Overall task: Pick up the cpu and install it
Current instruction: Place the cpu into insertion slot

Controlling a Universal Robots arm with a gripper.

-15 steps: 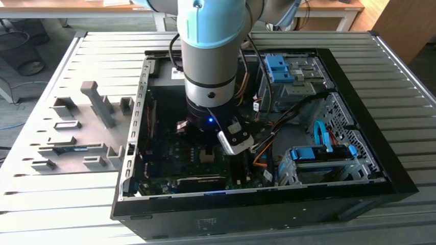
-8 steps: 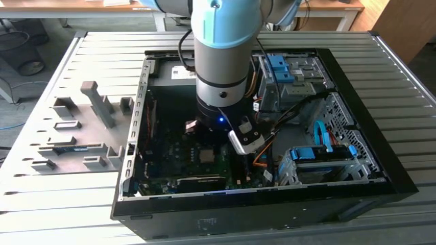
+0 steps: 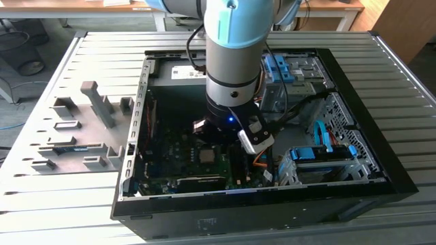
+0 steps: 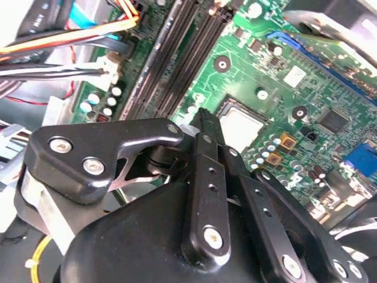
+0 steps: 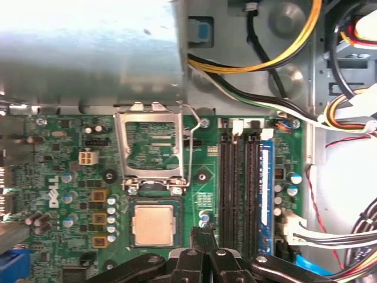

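Observation:
The cpu point(image 5: 153, 225), a small silver-grey square, lies flat in its socket on the green motherboard point(image 5: 65, 153). It also shows in the second wrist view point(image 4: 241, 124) and in the exterior view point(image 3: 206, 154). The metal socket frame point(image 5: 150, 147) stands hinged open just beyond the cpu, with its wire lever point(image 5: 189, 150) raised beside it. My gripper point(image 5: 203, 234) hovers close beside the cpu's edge, towards the memory slots. Its black fingers point(image 4: 203, 135) are pressed together with nothing between them. In the exterior view the gripper point(image 3: 219, 139) reaches down into the open computer case.
Black memory slots point(image 5: 235, 188) run alongside the socket. Yellow and black cables point(image 5: 265, 59) cross the case, and more wires point(image 5: 353, 230) hang near the slots. A blue drive bay point(image 3: 320, 153) sits on the exterior view's right. A grey fixture tray point(image 3: 75, 132) lies outside the case on the left.

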